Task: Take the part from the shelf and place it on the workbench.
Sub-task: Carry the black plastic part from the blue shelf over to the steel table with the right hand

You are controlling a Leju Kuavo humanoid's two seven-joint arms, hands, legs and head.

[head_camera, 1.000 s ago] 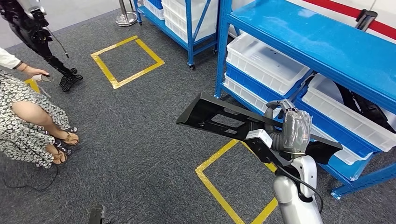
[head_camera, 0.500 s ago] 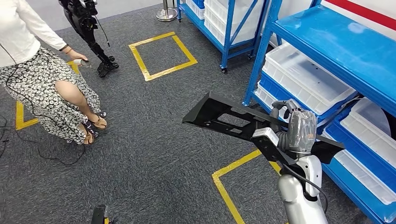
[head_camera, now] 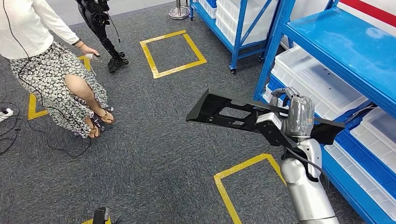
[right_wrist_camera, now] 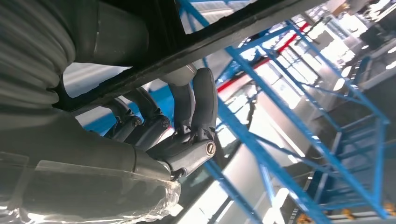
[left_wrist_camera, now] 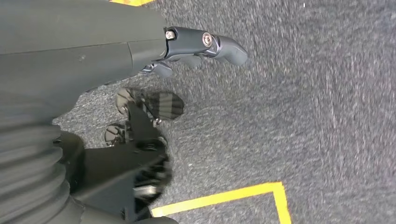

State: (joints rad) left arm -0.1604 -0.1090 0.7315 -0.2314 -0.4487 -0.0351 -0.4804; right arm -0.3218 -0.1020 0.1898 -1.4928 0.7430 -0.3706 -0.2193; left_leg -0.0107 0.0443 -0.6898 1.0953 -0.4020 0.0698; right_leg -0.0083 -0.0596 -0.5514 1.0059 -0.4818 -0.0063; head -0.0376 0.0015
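Swung further round since before, with shelf (head_camera: 327, 51) more to the right. Right hand (head_camera: 292, 116) grips black part (head_camera: 224, 112); left hand (left_wrist_camera: 196, 46) loosely spread, holding nothing.

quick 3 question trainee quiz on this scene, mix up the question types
1. True or false: the right hand holds the black part in the air.
2. The white bins sit on: A) the blue shelf B) the carpet C) a cart
3. Fill in: the left hand holds ____ above the grey carpet.

Key: 1 true; 2 A; 3 nothing
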